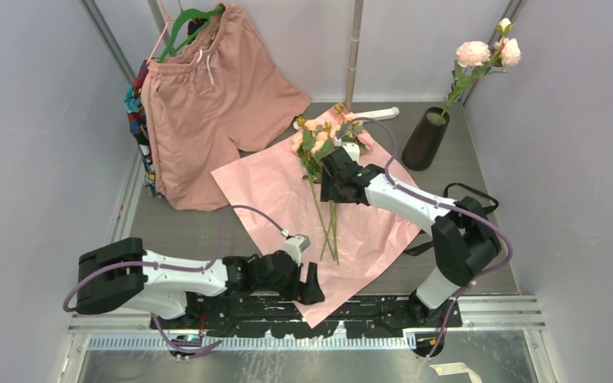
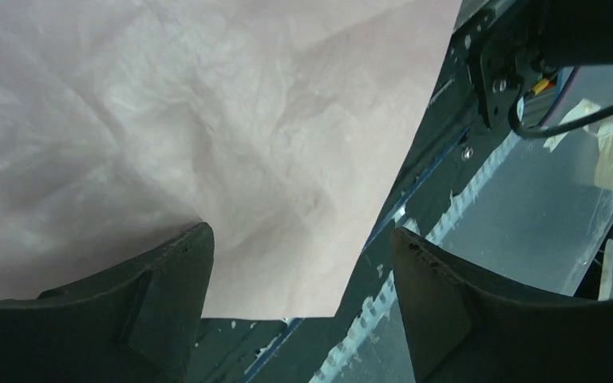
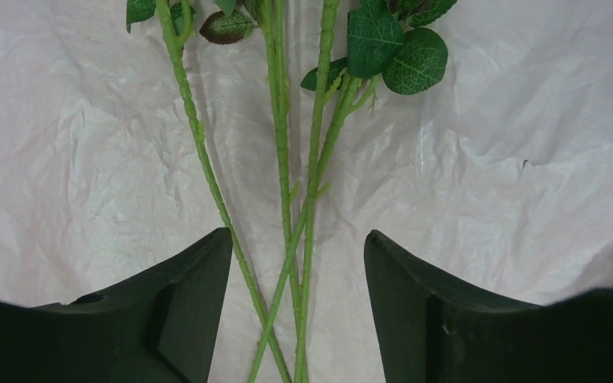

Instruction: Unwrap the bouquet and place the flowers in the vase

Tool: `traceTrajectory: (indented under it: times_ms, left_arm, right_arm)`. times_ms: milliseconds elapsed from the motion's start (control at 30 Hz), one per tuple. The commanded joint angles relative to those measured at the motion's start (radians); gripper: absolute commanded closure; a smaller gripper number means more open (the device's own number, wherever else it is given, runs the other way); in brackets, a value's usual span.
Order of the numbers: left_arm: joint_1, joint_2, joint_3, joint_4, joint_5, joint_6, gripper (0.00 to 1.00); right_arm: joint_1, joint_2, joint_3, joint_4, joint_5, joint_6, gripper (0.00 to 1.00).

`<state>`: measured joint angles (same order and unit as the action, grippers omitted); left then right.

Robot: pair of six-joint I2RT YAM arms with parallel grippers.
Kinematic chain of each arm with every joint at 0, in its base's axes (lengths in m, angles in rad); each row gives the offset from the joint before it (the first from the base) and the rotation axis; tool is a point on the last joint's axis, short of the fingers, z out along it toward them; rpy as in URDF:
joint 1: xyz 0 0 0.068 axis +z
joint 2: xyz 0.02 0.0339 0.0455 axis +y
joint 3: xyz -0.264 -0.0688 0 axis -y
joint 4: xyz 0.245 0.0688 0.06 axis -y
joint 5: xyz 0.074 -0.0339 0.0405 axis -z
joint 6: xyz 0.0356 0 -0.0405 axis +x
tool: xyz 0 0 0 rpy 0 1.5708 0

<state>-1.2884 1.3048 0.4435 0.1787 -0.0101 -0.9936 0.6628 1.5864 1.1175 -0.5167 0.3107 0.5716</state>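
1. Presently the unwrapping looks done: the paper (image 1: 263, 187) lies open on the tabletop (image 1: 175, 227), and the flowers (image 1: 323, 140) rest on it, blooms away from me.
2. My right gripper (image 3: 297, 247) hovers over the stems (image 3: 281, 159), fingers spread either side, pinching nothing.
3. My left gripper (image 2: 303, 239) sits at the paper's near corner, fingers spread, empty.
4. Next, I judge: pinch all stems together, lift, and carry them to the vase (image 1: 425, 140), well apart at far right.

Crumpled pink paper (image 2: 207, 120) pretty much fills the upper left and middle, and its corner ends at bottom centre. The left gripper (image 2: 302, 239) has its dark fingers (image 2: 160, 295) spread wide at the bottom corners. There's a black bracket (image 2: 503, 56) upper right.
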Motion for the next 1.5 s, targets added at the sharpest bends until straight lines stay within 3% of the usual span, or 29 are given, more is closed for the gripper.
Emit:
traceTrajectory:
  times_ms: [0,300,633,1033,1467]
  left_arm:
    - [-0.052,-0.054,0.015,-0.051,-0.104,-0.037,0.19]
    - [-0.054,-0.219,0.003,-0.215,-0.216,-0.024,0.19]
    - [-0.053,-0.462,0.016,-0.476,-0.380,0.011,0.18]
    - [-0.053,-0.434,0.000,-0.430,-0.366,0.008,0.18]
    - [-0.053,-0.425,-0.001,-0.428,-0.372,0.009,0.18]
  right_arm:
    - [-0.034,0.030,0.054,0.083,-0.054,-0.024,0.35]
    - [-0.054,0.123,0.068,0.103,-0.084,-0.031,0.53]
    - [-0.059,0.216,0.121,0.110,-0.095,-0.033,0.60]
    - [-0.093,0.250,0.104,0.127,-0.093,-0.029,0.64]
    - [-0.101,0.240,0.106,0.125,-0.110,-0.025,0.90]
